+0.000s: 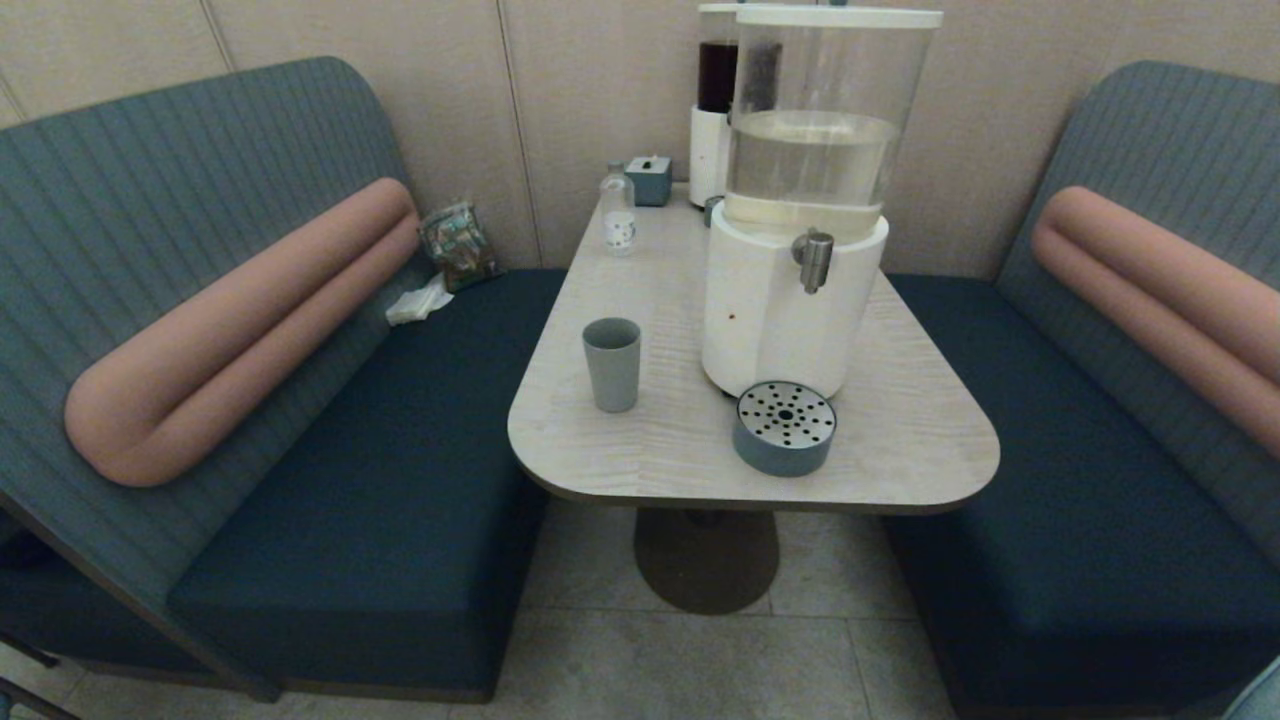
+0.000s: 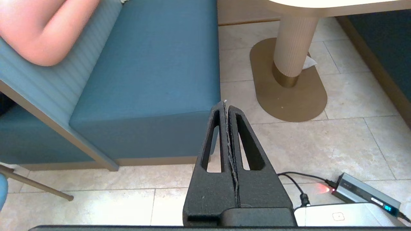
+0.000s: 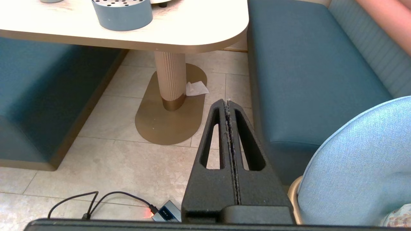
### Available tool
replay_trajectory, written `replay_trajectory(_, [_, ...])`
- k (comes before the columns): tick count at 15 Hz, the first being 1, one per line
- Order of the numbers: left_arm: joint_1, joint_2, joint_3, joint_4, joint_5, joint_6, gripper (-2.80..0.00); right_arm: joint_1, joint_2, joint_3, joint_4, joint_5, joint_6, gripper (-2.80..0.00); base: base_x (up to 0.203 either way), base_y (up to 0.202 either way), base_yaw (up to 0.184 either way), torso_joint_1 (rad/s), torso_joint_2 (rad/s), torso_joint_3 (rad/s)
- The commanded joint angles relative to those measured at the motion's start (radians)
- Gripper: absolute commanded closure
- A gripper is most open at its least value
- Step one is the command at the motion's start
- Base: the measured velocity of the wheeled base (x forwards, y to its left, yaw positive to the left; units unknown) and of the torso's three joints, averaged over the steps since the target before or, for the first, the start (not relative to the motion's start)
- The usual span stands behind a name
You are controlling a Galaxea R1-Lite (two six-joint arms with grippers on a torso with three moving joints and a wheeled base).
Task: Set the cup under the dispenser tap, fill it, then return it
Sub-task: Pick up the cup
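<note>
Booth seating in blue-grey flanks a pale wooden table (image 1: 900, 440) on a single pedestal, set against a beige panelled wall. Largest item on it is the dispenser (image 1: 800, 200), clear tank on a white round base, standing towards the robot's right of centre; its steel tap (image 1: 815, 260) faces the near edge, and the round tray (image 1: 785, 427) with perforated top sits just in front of the base, below the tap and slightly to its left, evidently to catch drips. A slimmer dispenser with dark liquid (image 1: 718, 90) stands behind. The cup (image 1: 611, 364) stands upright on the table, left of the big dispenser and apart from it, nowhere near the tap; judged from this, no step of the task has begun. A small clear bottle (image 1: 618, 215) stands further back.

Neither arm appears in the head view. Only the wrist views show them: the left gripper (image 2: 226, 104) and right gripper (image 3: 227, 102) both hang low over the floor tiles beside the benches, fingers pressed together, holding nothing. Those views also reveal the pedestal foot (image 3: 167, 115), a scrap of paper by it, and cabling on the floor, the last two hidden from above
</note>
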Motion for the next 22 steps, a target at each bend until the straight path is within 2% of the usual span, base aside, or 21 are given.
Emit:
replay_trajectory(1, [0.000,-0.002,0.002,-0.006,0.004,0.001,0.00,0.000,0.000,0.000,0.000,0.000,0.000,0.00,0.000,0.000,0.000,0.000,0.00,0.000])
replay_trajectory(6, [0.000,-0.001,0.002,-0.006,0.004,-0.002,0.00,0.000,0.000,0.000,0.000,0.000,-0.002,0.00,0.000,0.000,0.000,0.000,0.00,0.000])
replay_trajectory(13, [0.000,-0.002,0.015,-0.087,-0.004,0.005,0.00,0.000,0.000,0.000,0.000,0.000,0.000,0.00,0.000,0.000,0.000,0.000,0.00,0.000])
replay_trajectory(15, [0.000,0.000,-0.043,-0.086,-0.042,0.001,0.00,0.000,0.000,0.000,-0.002,0.000,-0.002,0.00,0.000,0.000,0.000,0.000,0.00,0.000])
replay_trajectory(18, [0.000,0.093,-0.251,-0.017,-0.135,-0.035,0.00,0.000,0.001,0.000,-0.002,0.000,-0.003,0.00,0.000,0.000,0.000,0.000,0.00,0.000])
replay_trajectory(20, [-0.019,0.295,-0.367,-0.039,-0.172,-0.105,0.00,0.000,0.001,0.000,-0.002,0.000,-0.003,0.00,0.000,0.000,0.000,0.000,0.00,0.000])
replay_trajectory(22, [-0.042,0.546,-0.470,-0.174,-0.197,-0.185,0.00,0.000,0.001,0.000,-0.002,0.000,-0.003,0.00,0.000,0.000,0.000,0.000,0.00,0.000])
